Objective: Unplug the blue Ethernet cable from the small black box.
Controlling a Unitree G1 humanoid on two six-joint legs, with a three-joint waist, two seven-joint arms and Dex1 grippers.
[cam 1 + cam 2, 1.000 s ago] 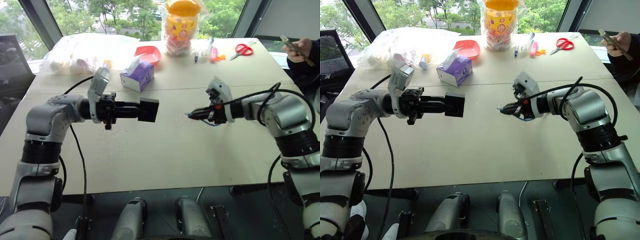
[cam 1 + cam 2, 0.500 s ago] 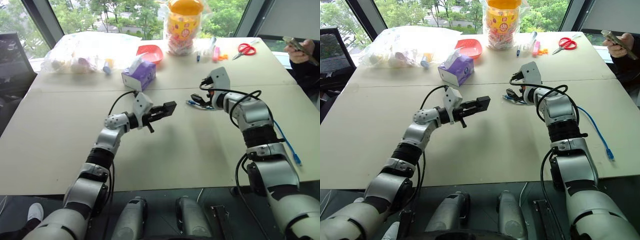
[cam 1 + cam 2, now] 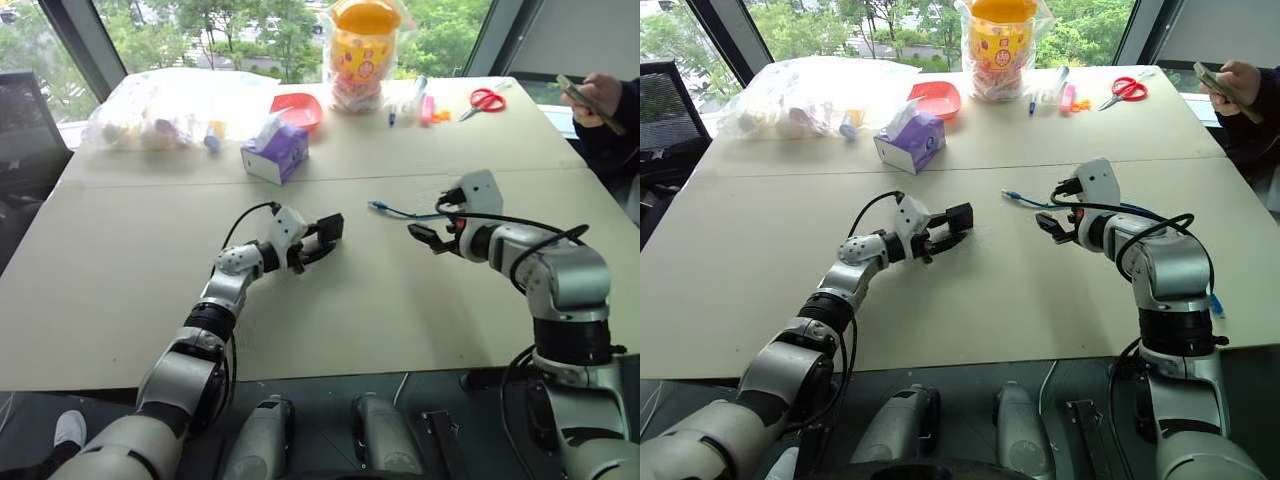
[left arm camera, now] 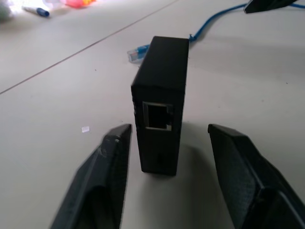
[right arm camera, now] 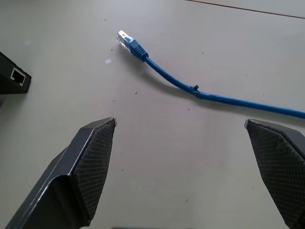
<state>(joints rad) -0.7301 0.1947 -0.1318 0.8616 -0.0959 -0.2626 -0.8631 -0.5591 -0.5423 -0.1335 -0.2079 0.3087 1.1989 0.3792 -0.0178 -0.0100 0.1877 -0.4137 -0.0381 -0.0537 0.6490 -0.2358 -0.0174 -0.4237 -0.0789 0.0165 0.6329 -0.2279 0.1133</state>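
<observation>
- blue ethernet cable (image 5: pixel 190 88) lies loose on the pale table (image 3: pixel 120 260), its clear plug free and not in any port; the plug end points toward the robot's left, and the cord's long axis runs roughly crosswise from there to the right, passing under the right arm and off toward the table's right edge
- small black box (image 4: pixel 159 102) stands on its narrow edge on the table, just left of the middle, near the plug but apart from it
- in the left wrist view the box's long axis runs away from the camera, with its empty port facing back at the wrist and its far end aimed toward the plug
- left gripper (image 3: pixel 325 240) sits low at the table with its two black fingers (image 4: pixel 102 167) spread to either side of the box; there's a visible gap on both sides, so it has hold of nothing
- right gripper (image 5: pixel 183 157) hovers over the cable's stretch just behind the plug, fingers parted wide and empty, the cord lying on the table beyond them
- further back on the table are a purple tissue box (image 3: pixel 276 150), a red bowl (image 3: pixel 297 106), a yellow-lidded tub (image 3: pixel 364 52) in plastic wrap and red scissors (image 3: pixel 487 99)
- a person's hand (image 3: pixel 598 98) holds a phone at the far right corner
</observation>
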